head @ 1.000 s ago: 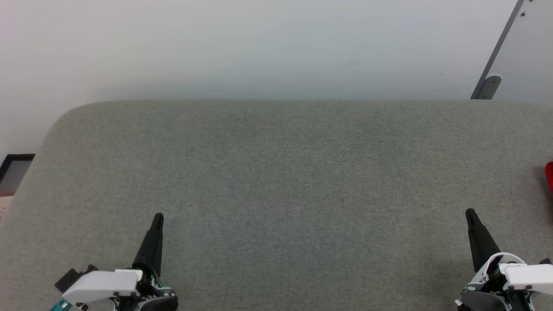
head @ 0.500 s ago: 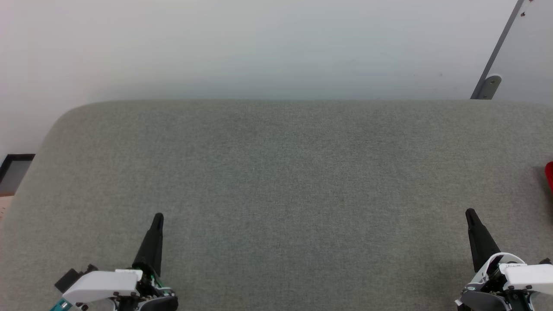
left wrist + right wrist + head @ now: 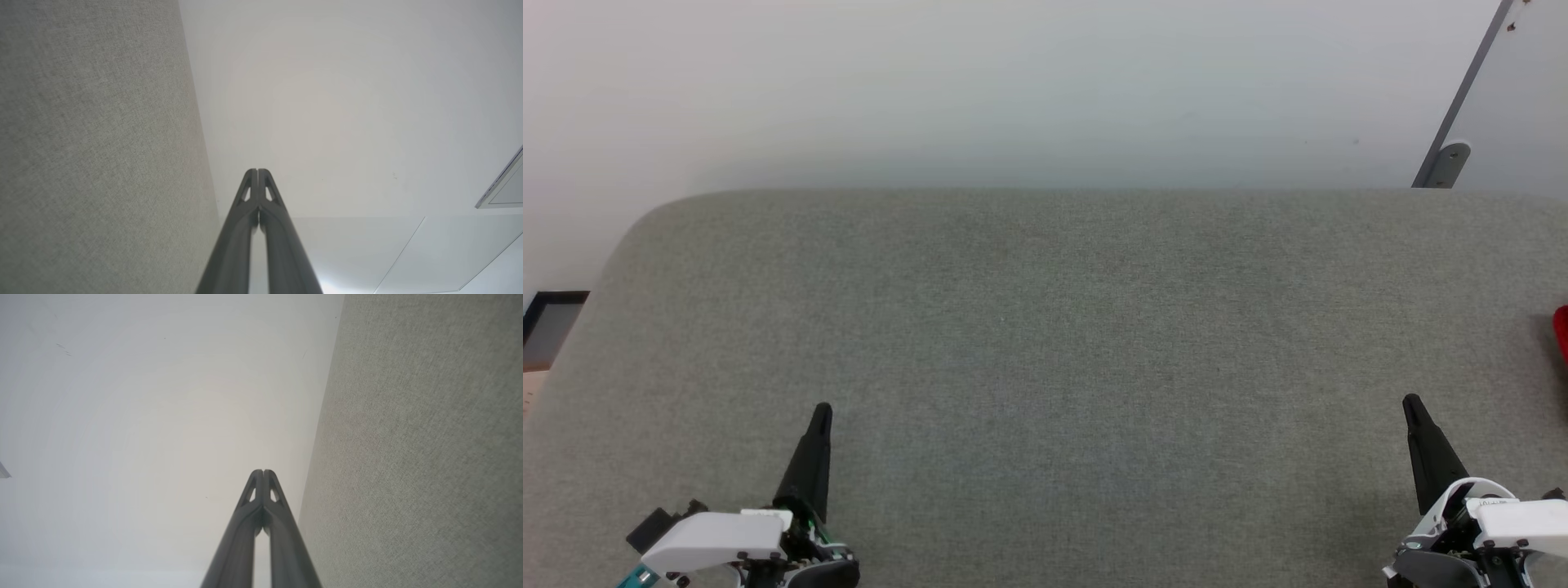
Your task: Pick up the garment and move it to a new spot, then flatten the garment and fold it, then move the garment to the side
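My left gripper [image 3: 822, 411] and my right gripper [image 3: 1411, 402] are both sitting tight shut, holding nothing, low over the near side of the grey table [image 3: 1045, 310]. Way out at the table's right edge I am seeing a tiny red bit of what may be the garment [image 3: 1561, 333], well apart from the right gripper; too little is showing to read any writing.
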Robot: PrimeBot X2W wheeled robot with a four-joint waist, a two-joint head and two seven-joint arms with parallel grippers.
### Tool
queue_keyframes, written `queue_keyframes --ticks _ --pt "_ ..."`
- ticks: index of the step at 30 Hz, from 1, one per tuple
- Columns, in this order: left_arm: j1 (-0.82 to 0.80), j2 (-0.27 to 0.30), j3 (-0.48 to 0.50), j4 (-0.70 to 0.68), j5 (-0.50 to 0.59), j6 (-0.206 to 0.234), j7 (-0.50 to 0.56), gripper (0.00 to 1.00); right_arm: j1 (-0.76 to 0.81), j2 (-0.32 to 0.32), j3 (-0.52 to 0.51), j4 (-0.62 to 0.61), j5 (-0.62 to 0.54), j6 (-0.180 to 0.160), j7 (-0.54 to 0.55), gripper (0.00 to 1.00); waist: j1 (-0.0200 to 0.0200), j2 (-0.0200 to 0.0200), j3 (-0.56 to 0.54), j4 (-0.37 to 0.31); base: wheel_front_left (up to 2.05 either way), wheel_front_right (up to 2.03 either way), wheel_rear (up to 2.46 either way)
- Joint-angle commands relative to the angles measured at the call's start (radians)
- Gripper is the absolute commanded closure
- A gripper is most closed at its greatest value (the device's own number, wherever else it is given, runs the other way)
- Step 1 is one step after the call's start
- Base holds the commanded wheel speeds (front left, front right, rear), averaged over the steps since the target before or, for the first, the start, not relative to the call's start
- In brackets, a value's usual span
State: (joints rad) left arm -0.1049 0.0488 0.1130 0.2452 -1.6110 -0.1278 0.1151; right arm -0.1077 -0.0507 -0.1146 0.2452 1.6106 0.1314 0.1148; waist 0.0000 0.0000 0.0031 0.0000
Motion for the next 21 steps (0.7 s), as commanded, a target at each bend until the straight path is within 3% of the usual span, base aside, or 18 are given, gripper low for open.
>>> queue_keyframes --ticks 1,21 --pt "-0.009 -0.001 0.002 0.001 -0.003 -0.005 0.002 1.0 -0.002 0.003 -0.001 -0.002 0.004 -0.001 0.002 1.0 0.0 0.0 0.0 0.0 0.0 0.0 0.0" --pt "-0.009 -0.001 0.002 0.001 -0.003 -0.005 0.002 1.0 -0.002 0.003 0.0 -0.002 0.004 -0.001 0.002 1.0 0.0 0.0 0.0 0.0 0.0 0.0 0.0"
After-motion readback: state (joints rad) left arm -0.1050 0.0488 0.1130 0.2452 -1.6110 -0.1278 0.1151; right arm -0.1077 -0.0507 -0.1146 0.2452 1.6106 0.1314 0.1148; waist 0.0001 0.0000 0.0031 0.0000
